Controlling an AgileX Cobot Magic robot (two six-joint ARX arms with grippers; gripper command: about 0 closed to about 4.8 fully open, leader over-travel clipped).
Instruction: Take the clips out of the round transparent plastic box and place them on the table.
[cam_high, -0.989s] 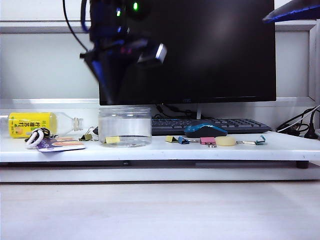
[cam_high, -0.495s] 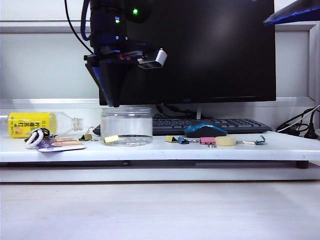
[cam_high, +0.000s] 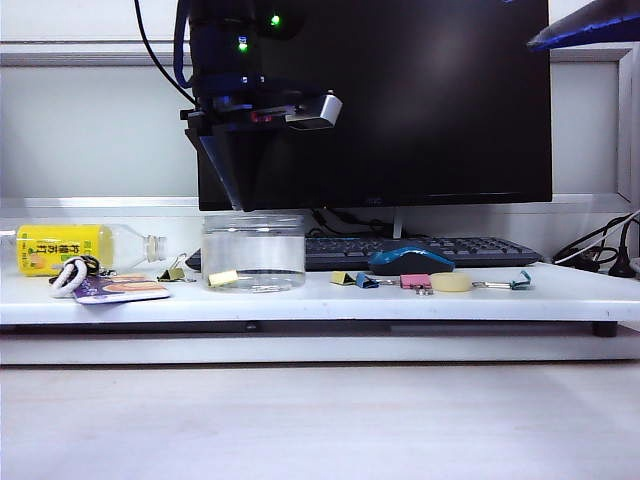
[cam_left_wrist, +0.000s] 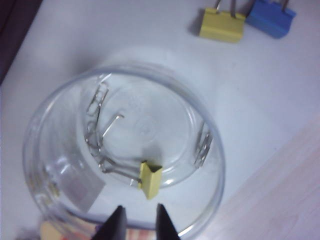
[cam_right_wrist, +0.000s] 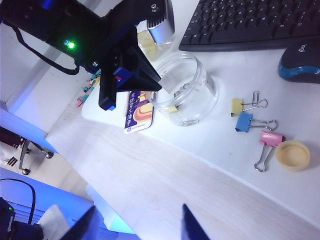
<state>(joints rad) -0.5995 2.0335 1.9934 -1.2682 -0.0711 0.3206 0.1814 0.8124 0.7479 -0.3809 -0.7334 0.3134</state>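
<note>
- Exterior view: the long white table board (cam_high: 330, 296) carries the short round transparent plastic box (cam_high: 253, 252) left of centre. One pale-yellow binder clip (cam_high: 223, 278) lies on the box's floor at its 7 o'clock side.
- The left gripper (cam_high: 236, 200) hangs point-down just above the box's rim, at about 11 o'clock from the box's middle, in front of the black monitor (cam_high: 400, 100). Its jaws cannot be told apart from here.
- To the box's 3 o'clock, on the table, lie a second yellow clip (cam_high: 342, 278), a blue clip (cam_high: 366, 281), a pink clip (cam_high: 415, 282) and a cream round cap (cam_high: 451, 283). A yellow-labelled clear bottle (cam_high: 65, 248) lies well to the 9 o'clock side.
- The right arm shows only as a dark blue edge at the upper right corner; this is a fingertip of its gripper.
- Left wrist view: the left gripper (cam_left_wrist: 136, 225) has its two dark fingertips slightly spread with a narrow gap, pinching nothing. It is poised over the box's rim (cam_left_wrist: 210, 145). The pale-yellow clip (cam_left_wrist: 150, 179) rests inside on the clear floor just ahead of the tips, beside loose silver wire handles (cam_left_wrist: 97, 125).
- Right wrist view: the right gripper (cam_right_wrist: 137, 224) is spread wide and empty, over the pale wood-grain surface (cam_right_wrist: 200, 190), well apart from the box (cam_right_wrist: 185, 90).
</note>
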